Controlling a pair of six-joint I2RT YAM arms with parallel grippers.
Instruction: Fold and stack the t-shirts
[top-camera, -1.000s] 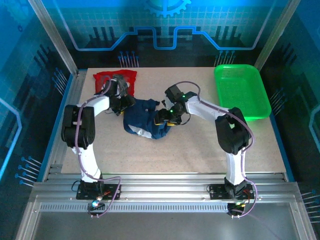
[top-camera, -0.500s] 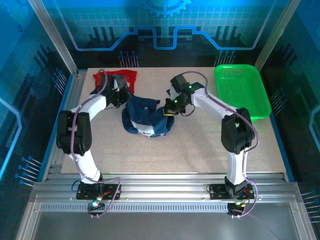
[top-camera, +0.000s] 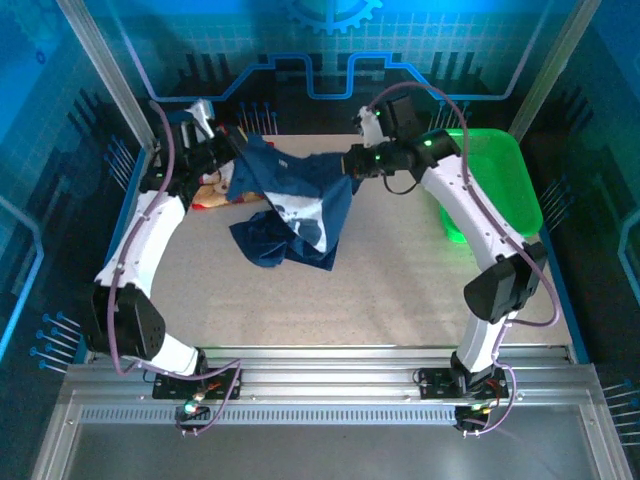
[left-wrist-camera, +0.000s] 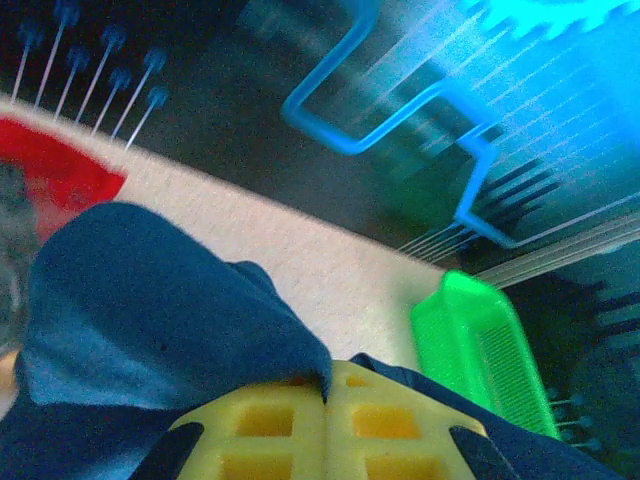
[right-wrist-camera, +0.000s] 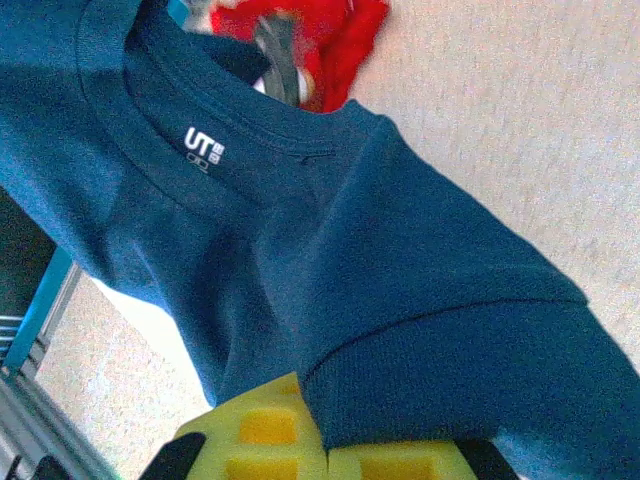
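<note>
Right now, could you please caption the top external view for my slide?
Left hand and right hand hold the navy t-shirt stretched over the table, green basket at right.

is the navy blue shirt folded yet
Not folded: the navy blue cloth t-shirt hangs crumpled, held up by the left gripper and right gripper.
</note>
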